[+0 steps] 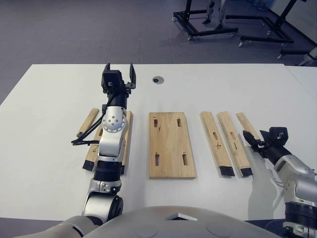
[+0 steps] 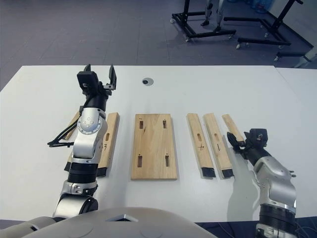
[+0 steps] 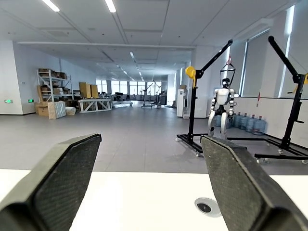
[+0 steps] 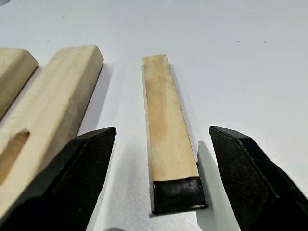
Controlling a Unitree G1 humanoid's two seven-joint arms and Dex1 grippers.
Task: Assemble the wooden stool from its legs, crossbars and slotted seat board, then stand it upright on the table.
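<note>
White table: left claw open near its far edge; right claw open astride the end crossbar

One seat board, four legs, two crossbars.

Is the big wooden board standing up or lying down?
Lying down. The slotted seat board rests flat on the table, its four slots facing up.

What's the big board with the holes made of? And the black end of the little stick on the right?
The seat board looks like pale, unpainted wood: grain lines show along it. The little stick looks like the same bare wood; its black end may be paint or a rubbery cap.
</note>
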